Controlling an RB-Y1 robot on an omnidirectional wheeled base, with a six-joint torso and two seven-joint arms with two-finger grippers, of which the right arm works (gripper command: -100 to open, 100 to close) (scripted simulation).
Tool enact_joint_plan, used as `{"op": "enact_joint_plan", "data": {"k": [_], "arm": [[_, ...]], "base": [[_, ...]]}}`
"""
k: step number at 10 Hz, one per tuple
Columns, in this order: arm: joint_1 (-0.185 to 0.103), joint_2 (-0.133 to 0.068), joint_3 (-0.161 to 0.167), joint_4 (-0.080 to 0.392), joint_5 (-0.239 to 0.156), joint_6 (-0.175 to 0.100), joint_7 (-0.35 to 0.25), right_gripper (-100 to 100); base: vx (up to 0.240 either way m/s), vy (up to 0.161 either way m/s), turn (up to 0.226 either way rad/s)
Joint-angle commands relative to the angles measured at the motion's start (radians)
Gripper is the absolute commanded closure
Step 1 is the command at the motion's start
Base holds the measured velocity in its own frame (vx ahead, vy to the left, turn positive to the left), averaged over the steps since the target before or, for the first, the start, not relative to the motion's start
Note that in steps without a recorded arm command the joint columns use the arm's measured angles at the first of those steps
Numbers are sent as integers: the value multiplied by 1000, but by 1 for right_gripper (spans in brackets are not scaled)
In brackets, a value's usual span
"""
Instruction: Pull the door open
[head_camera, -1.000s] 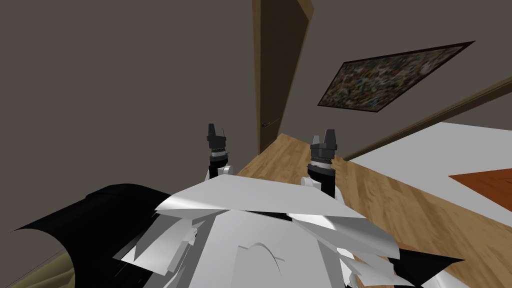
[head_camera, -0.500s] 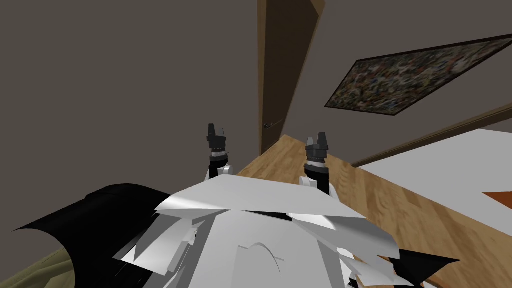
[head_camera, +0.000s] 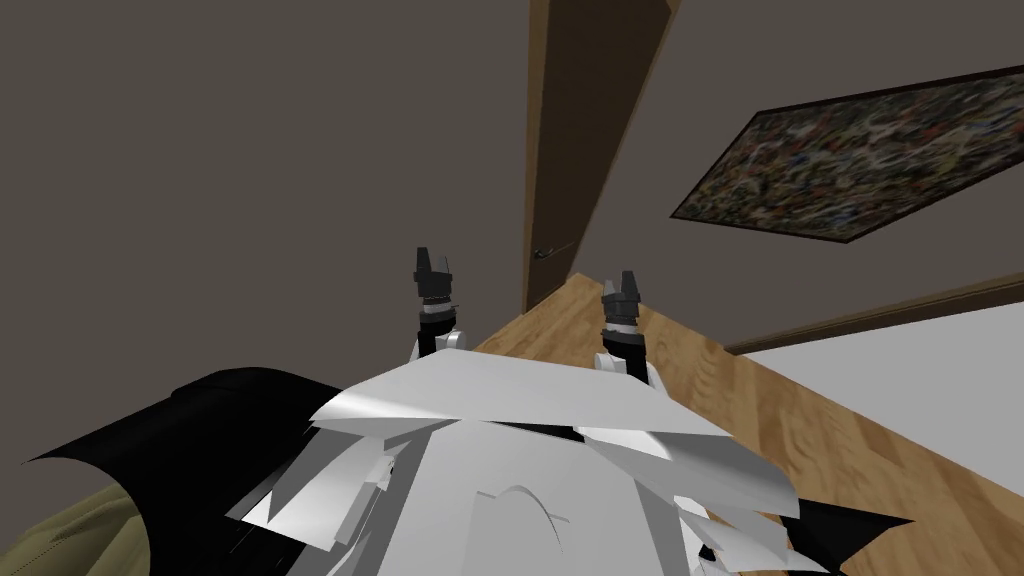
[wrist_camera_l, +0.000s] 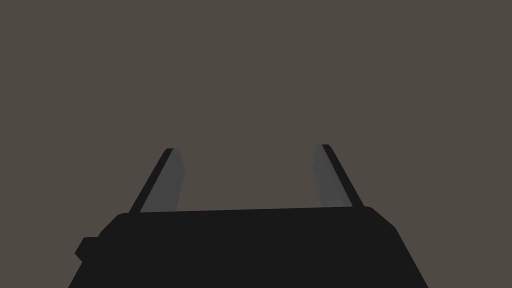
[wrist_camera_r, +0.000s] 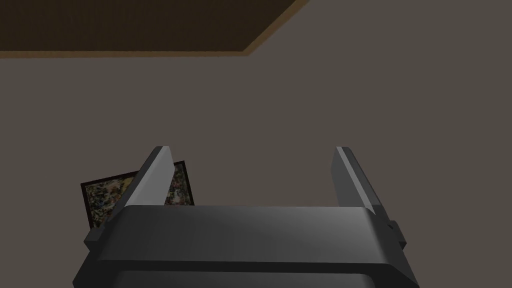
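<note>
Plain dark grey-brown walls (head_camera: 250, 150) are seen. A dark-framed, multicoloured speckled picture (head_camera: 860, 160) is hung on the right-hand wall, above a dark brown skirting board (head_camera: 880, 315). A light wooden plank floor (head_camera: 850, 450) is bordered by a flat white area (head_camera: 920, 350). A black curved shape (head_camera: 150, 440) is seen beside an olive-green surface (head_camera: 60, 530).

Door ahead, a wall on either side

The door (head_camera: 585, 120) stands between one wall (head_camera: 250, 150) on the left and another on the right that bears a framed picture (head_camera: 870, 160). Its handle (head_camera: 545, 252) sits between the left gripper (head_camera: 433, 262) and right gripper (head_camera: 621, 285) — apart from both.
</note>
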Motion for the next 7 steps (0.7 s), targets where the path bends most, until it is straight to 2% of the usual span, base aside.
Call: {"op": "enact_joint_plan", "data": {"k": [1, 2, 3, 7], "arm": [[-19, -15, 8, 46, -7, -7, -11, -100], [-28, -25, 13, 71, -11, -13, -17, -100], [-28, -25, 13, 73, -11, -13, -17, -100], [-66, -63, 35, 186, -29, -37, -43, -100]], "base": [[86, -63, 133], [91, -59, 150], [58, -39, 70], [69, -52, 164]]}}
